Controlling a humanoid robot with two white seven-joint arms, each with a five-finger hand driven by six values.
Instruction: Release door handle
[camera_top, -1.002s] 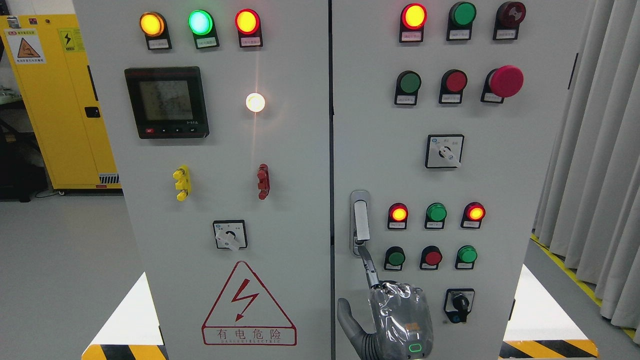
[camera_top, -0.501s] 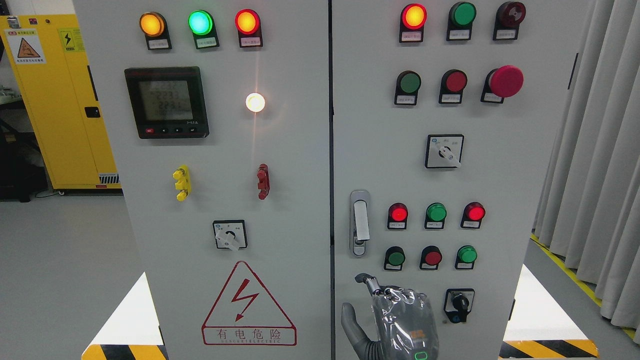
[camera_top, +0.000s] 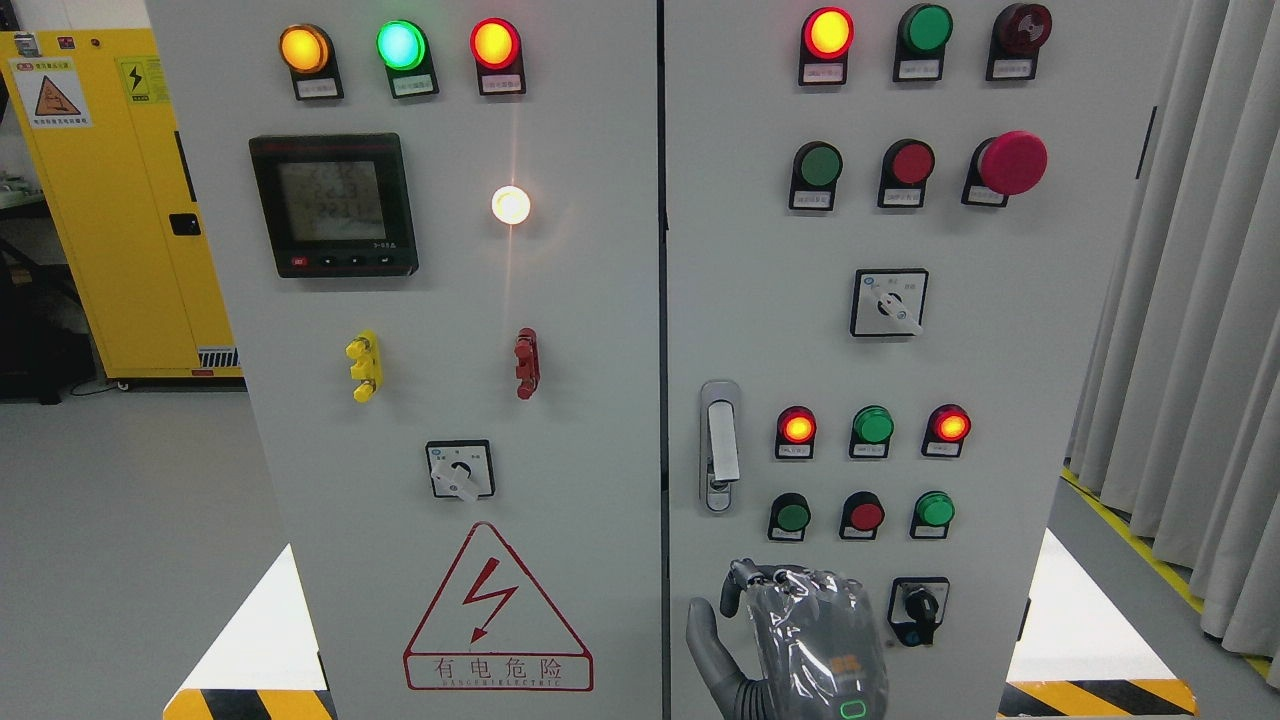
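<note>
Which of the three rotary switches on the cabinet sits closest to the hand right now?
The black-knobbed rotary switch at the lower right of the right door, just right of the hand. The other two sit higher, with white knobs.

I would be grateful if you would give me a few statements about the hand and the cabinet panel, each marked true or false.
1. The right hand is below the door handle and not touching it. True.
2. The hand's fingers are curled and hold nothing. True.
3. The door handle is mounted on the left door. False: it is on the right door, near its inner edge.
4. The big red mushroom button sits beside the hand at the bottom. False: it is high up on the right door.
5. The red warning triangle is on the left door. True.
</note>
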